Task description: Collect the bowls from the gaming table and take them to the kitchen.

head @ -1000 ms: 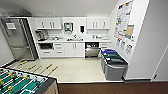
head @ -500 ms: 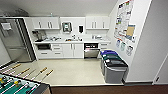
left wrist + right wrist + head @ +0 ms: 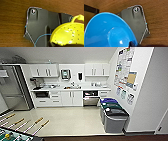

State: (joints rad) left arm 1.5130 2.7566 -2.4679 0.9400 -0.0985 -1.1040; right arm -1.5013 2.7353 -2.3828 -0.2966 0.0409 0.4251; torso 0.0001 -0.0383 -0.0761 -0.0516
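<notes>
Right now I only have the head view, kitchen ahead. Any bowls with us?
Observer: Yes. The left wrist view has a yellow perforated bowl with a loop handle, close to the camera.
Operator: Right side?
Observer: The right wrist view has a plain blue bowl, also close up.
Operator: What's under them?
Observer: A brown wood-grain surface lies behind both. I can't confirm the grip on either.

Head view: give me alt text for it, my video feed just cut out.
A white kitchenette faces the camera across a pale floor, with white handled cabinets above its counter and a tall steel fridge at the left. Three lidded bins, blue, green and grey, stand against the right wall under posters; the green table-football table's corner and rod handles show at lower left.
</notes>
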